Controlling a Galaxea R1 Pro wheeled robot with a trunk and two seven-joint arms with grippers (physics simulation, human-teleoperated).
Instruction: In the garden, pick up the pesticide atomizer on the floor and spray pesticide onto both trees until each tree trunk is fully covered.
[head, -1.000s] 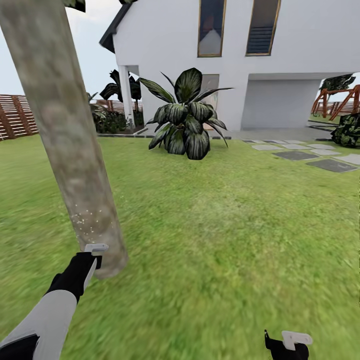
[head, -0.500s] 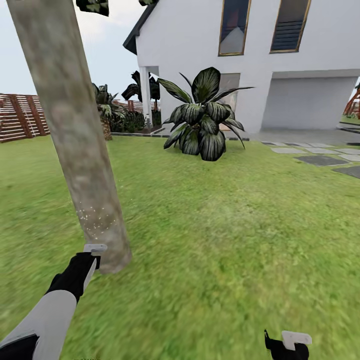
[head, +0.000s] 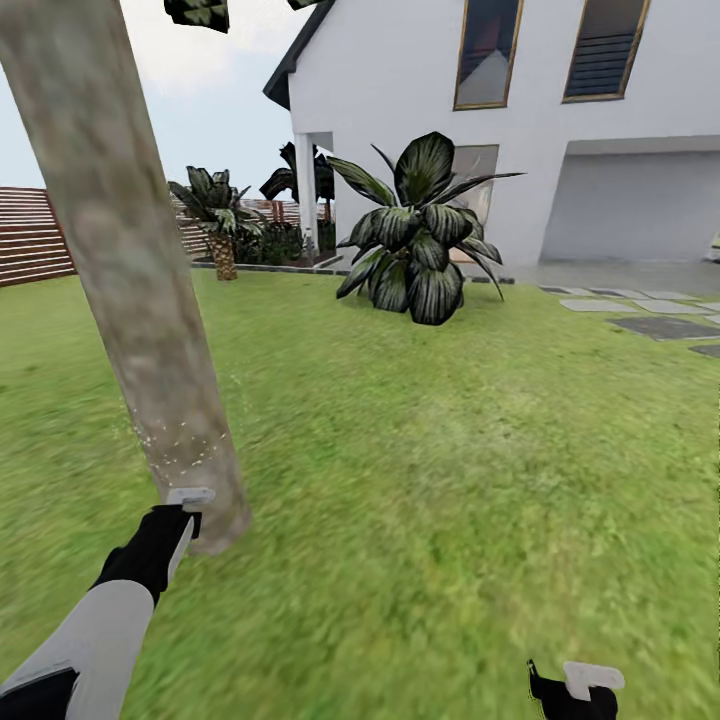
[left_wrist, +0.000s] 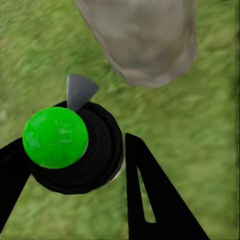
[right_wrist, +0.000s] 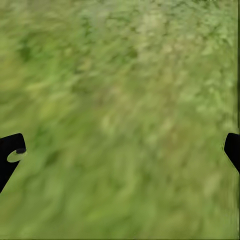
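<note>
Atomizer (left_wrist: 70, 145): in the left gripper (left_wrist: 75, 170), seen in the left wrist view as a black round body with a green ball top and a grey nozzle. Black fingers (left_wrist: 150, 195) close against either side of the body, so the pick-up step is judged done. In the head view the left gripper (head: 185, 515) sits just beside the base of the tree trunk (head: 130, 270), with a pale piece, part of the gripper itself, at its tip. The nozzle points toward the trunk foot (left_wrist: 145, 45).

Trunk: thick, mottled beige-grey, leaning across the left of the head view, standing in the lawn (head: 450, 450). Fine white specks (head: 180, 445) form a narrow band low on the trunk, just above the gripper. Above that band the bark looks plain as far up as the frame goes. Judgement: coverage of this trunk has barely begun; most of its height is left, and the far side cannot be checked.

Second tree: no other thick bare trunk to be made out. Not started, as far as these views allow.

Right gripper (right_wrist: 120, 145): fingertips wide apart at the picture's edges, nothing between them, over grass (right_wrist: 120, 100). In the head view it (head: 575, 690) hangs low at the right, well apart from the trunk.

Background: white house (head: 520, 120), a broad-leaved dark plant (head: 420, 235), a short palm (head: 215, 215), a slatted fence (head: 30, 235), stepping stones (head: 640, 315).
</note>
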